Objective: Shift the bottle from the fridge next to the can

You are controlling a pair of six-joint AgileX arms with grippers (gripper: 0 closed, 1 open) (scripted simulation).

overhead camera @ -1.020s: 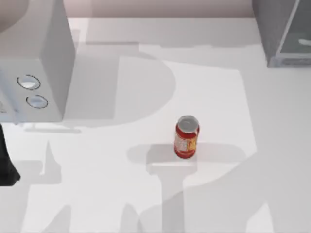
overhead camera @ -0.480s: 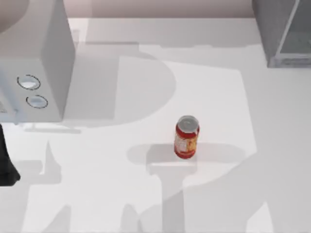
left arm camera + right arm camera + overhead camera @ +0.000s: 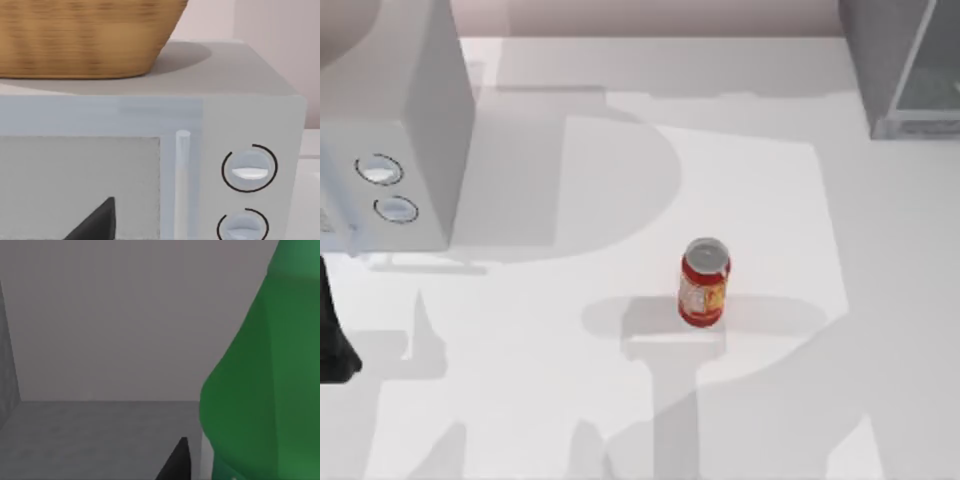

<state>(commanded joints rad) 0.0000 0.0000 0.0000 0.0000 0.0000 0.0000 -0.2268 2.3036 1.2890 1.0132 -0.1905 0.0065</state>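
The red can (image 3: 704,283) with a silver top stands upright near the middle of the table. The grey fridge (image 3: 900,70) stands at the back right corner. In the right wrist view the green bottle (image 3: 265,380) looms very close, standing on the fridge's grey floor (image 3: 90,440) before its grey back wall. My right gripper (image 3: 176,464) is inside the fridge, right beside the bottle; whether it touches it is unclear. My left arm (image 3: 332,340) is parked at the table's left edge, and its gripper (image 3: 95,222) faces the white box.
A white box with two round dials (image 3: 390,150) fills the back left of the table. In the left wrist view a wicker basket (image 3: 85,35) sits on top of the white box (image 3: 250,110). Open tabletop (image 3: 570,400) surrounds the can.
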